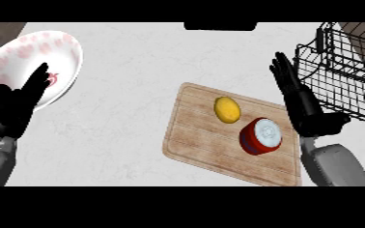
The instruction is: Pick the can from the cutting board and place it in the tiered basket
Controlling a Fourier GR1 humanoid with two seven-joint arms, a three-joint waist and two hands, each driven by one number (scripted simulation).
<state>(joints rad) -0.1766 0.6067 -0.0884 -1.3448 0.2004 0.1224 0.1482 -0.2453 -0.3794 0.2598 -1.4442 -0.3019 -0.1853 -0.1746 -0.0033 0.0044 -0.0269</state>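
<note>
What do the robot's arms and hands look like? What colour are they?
Each robot hand is black, with long thin fingers and a thumb, a bit like a glove. The right robot hand joins a smooth, rounded grey forearm. The left robot hand is black too, and only a sliver of its grey forearm shows at the edge. No cables or markings are visible on them.

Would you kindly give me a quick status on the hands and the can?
Both hands open: left hand over plate, right hand beside tiered basket. Can upright on cutting board, not held. Lemon beside it, apart.
</note>
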